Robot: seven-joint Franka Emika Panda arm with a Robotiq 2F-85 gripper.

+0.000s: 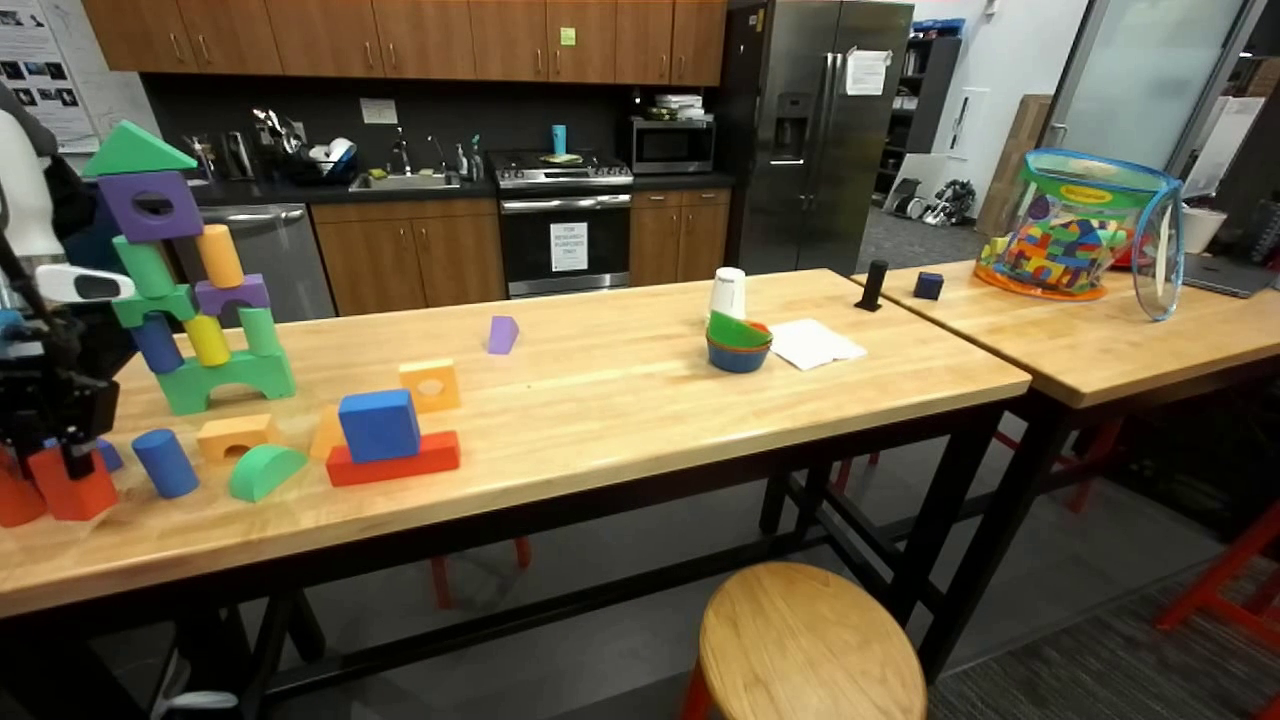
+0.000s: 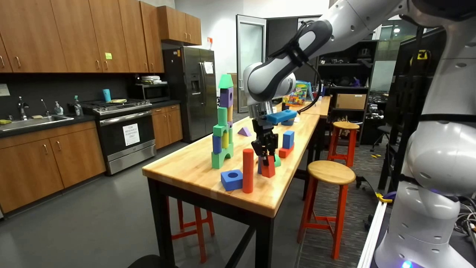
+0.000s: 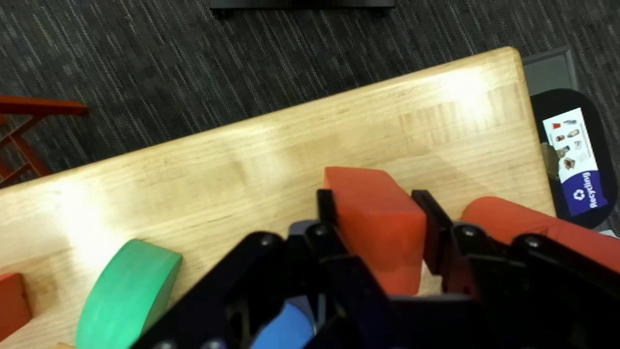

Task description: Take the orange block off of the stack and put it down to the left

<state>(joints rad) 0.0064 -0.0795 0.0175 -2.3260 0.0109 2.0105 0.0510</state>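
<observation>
The orange block (image 1: 72, 484) stands at the near end of the wooden table, apart from the stack; it also shows in the other views (image 2: 268, 168) (image 3: 380, 218). My gripper (image 3: 374, 206) reaches down over it, with one finger against each side. It is opening around the block, whose underside looks to be at the table top. The stack is a flat red slab (image 1: 425, 460) with a blue cube (image 1: 380, 425) on it. Both show in both exterior views (image 2: 288, 140). In the wrist view only an end of the red slab (image 3: 12, 303) shows at the left edge.
A red cylinder (image 2: 248, 171) stands close beside the block, with a blue holed block (image 2: 231, 180) beyond it. A blue cylinder (image 1: 165, 463), green half-round (image 1: 267, 472) and yellow arch (image 1: 238, 437) lie between block and stack. A tall multicoloured tower (image 1: 225, 378) stands behind.
</observation>
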